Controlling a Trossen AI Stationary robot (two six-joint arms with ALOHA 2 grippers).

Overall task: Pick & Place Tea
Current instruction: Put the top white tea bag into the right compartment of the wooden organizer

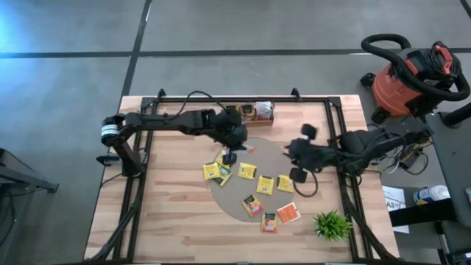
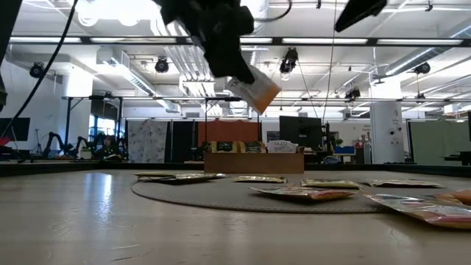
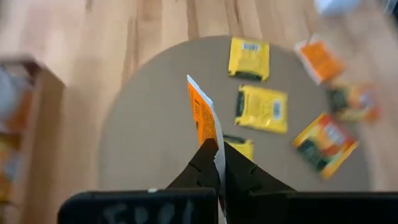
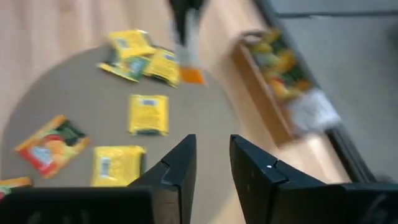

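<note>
Pinching an orange-and-white tea packet (image 3: 202, 118) between its closed fingers, the left end effector (image 1: 229, 157) hangs above the far left edge of the round grey mat (image 1: 254, 180) on the wooden worktop (image 1: 162, 213). In the low view that packet (image 2: 254, 90) is lifted well clear of the mat, tilted, with the dark arm above it. The left wrist view shows it edge-on, rising from between the fingertips (image 3: 208, 158). The rest of the tea lies flat on the mat: a cluster of yellow packets (image 1: 218, 171) just beside the left end effector, one yellow packet (image 1: 247, 171) next to them, two more yellow ones (image 1: 266, 184) toward the middle, a darker orange-and-green packet (image 1: 252, 205) nearer the front, and two orange-red packets (image 1: 288, 213) at the mat's front right edge, one of them partly over the rim. The right end effector (image 1: 298, 158) is over the right side of the mat, its fingers (image 4: 177, 165) parted to a moderate gap with nothing between them. A brown wooden tray (image 1: 254, 112) with packets inside stands at the far edge of the worktop, behind the left end effector. A small green plant (image 1: 332, 224) stands near the front right corner of the worktop, apart from the mat.
</note>
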